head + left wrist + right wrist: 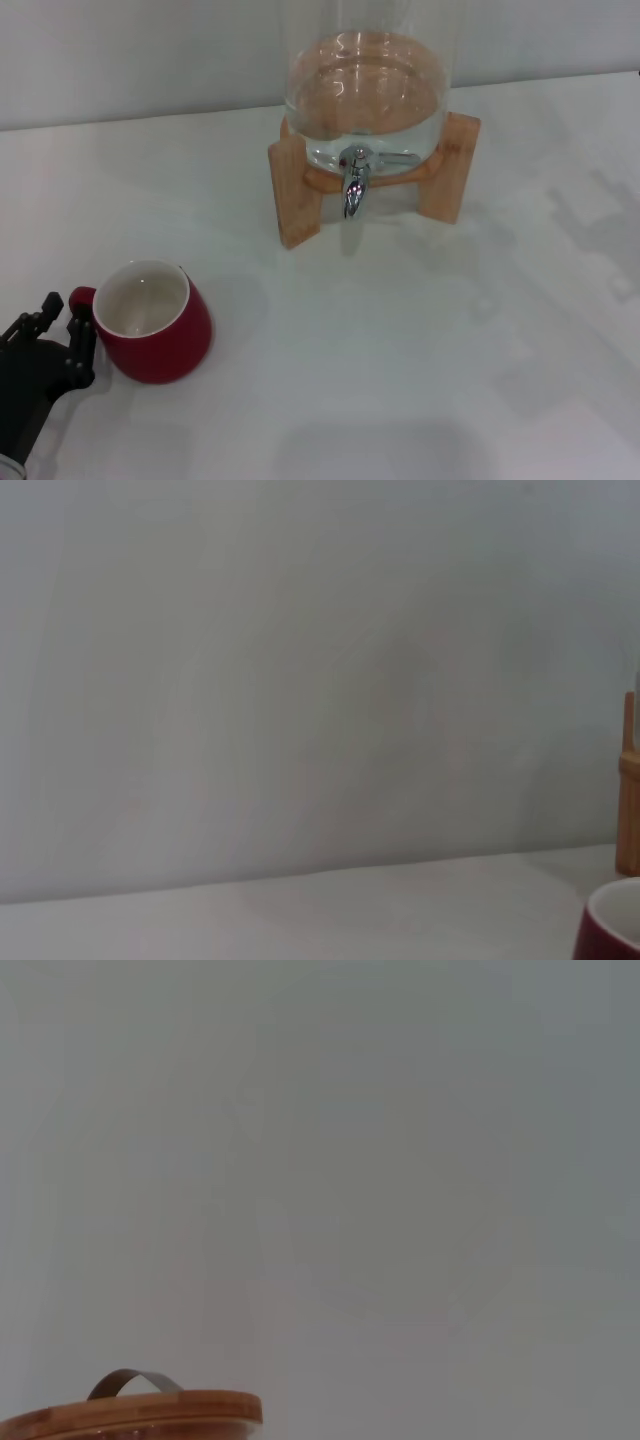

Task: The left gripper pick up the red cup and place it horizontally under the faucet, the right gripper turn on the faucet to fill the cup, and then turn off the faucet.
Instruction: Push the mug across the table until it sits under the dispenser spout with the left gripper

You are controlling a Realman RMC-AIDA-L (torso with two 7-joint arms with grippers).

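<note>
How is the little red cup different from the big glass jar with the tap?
The rounded dark-red mug is solid red outside and white inside; the clear glass dispenser is see-through. The mug sits straight on the white table, while the dispenser is raised on a wooden stand. The mug is far smaller and looks empty; the dispenser holds some water. Both stand upright on the table.

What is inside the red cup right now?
The red cup shows only its bare white inside in the head view, with no liquid visible. The near part of the cup's floor is hidden by its own rim. The left gripper sits beside its handle.
</note>
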